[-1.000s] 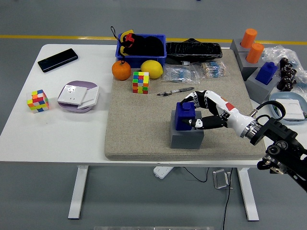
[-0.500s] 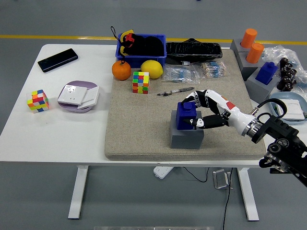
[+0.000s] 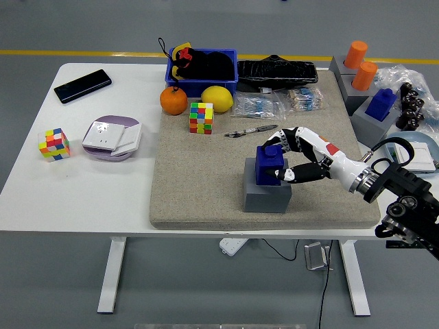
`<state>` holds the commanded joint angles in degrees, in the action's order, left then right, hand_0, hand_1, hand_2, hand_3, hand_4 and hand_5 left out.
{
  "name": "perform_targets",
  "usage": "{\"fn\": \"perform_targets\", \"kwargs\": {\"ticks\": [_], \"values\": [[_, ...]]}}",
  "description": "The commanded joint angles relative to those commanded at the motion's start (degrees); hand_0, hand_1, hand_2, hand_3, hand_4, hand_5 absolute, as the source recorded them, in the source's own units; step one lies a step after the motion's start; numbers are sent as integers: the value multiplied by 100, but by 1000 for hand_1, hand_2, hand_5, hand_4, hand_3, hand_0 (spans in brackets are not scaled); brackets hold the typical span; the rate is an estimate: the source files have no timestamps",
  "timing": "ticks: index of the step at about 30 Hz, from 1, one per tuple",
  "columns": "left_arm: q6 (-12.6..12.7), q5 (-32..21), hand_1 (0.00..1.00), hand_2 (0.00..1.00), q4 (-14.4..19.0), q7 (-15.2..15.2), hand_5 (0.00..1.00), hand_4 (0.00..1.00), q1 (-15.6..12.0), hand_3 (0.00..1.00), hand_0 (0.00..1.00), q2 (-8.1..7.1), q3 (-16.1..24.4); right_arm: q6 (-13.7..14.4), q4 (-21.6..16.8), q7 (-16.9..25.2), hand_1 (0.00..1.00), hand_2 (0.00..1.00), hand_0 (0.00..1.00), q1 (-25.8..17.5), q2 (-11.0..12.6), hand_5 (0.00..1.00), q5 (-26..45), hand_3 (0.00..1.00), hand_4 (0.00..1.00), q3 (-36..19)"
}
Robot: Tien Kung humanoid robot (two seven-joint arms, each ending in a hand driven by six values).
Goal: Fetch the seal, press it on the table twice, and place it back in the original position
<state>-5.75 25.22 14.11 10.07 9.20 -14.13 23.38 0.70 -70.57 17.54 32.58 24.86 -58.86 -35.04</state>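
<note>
The blue seal (image 3: 269, 165) is gripped by the right hand (image 3: 296, 159), whose fingers (image 3: 280, 140) are curled around its far side while the thumb is pressed against its near right face. The seal is seen at the top of the grey base block (image 3: 267, 194), near the front middle of the grey felt mat (image 3: 199, 185); whether it is seated in the block or raised slightly off it cannot be told. The mat is laid on the white table (image 3: 75, 192). Just beyond the hand, a pen (image 3: 248, 130) is seen on the mat, and a colourful cube (image 3: 201, 118), an orange (image 3: 173, 101) and a lemon (image 3: 217, 99) are placed farther left. A second blue seal (image 3: 381, 104) is set on another grey block at the far right.
</note>
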Motion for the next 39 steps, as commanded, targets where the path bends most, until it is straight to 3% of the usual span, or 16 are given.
{"fn": "perform_targets", "kwargs": {"ticks": [39], "values": [[3, 30, 697, 686, -7, -1, 295, 692, 19, 753, 749, 26, 69, 49, 63, 9, 419, 432, 552, 45, -128, 2, 64, 476, 722, 34]]}}
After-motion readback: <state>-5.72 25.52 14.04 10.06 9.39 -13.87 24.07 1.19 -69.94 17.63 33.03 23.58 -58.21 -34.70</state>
